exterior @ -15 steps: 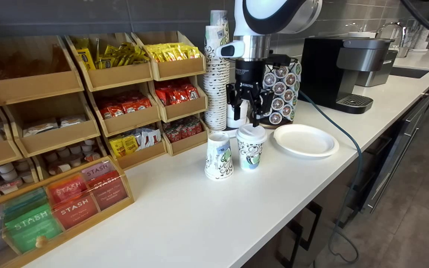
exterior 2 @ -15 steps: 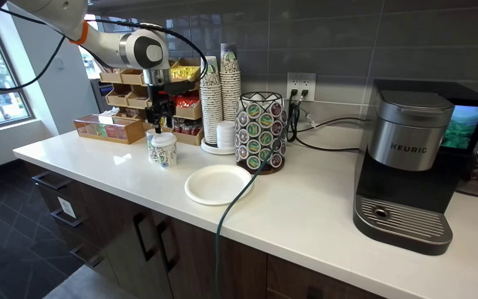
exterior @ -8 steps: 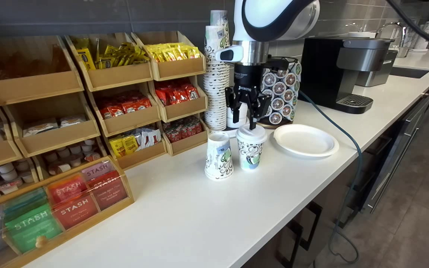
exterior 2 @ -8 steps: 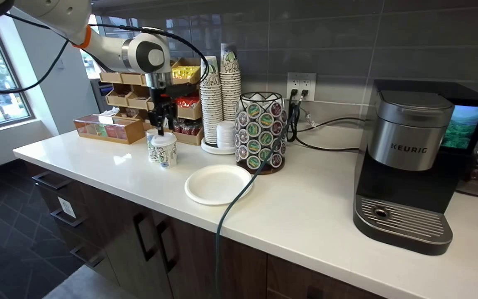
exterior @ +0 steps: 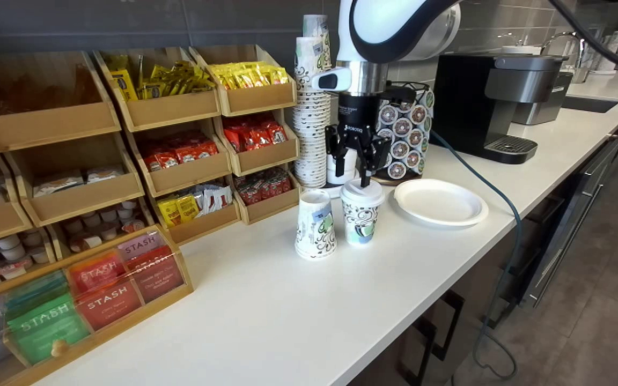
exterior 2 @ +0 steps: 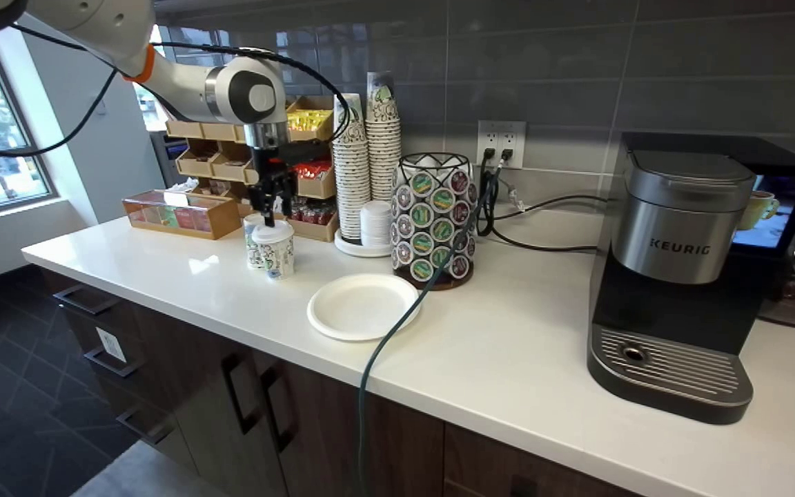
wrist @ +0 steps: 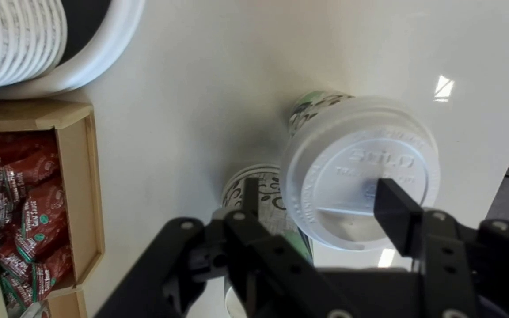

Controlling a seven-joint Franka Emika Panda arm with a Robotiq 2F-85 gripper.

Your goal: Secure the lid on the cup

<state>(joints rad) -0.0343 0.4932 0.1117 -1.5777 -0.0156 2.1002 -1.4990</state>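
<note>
White lid (exterior: 361,197) — atop upright cup (exterior: 360,223)

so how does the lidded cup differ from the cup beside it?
Pose: the lidded cup stands upright; the bare cup is upside down, wide end on the counter.
Top: the lidded cup has a white lid on it; the bare cup has none.
Shared: both are white with dark swirls and green print.
</note>
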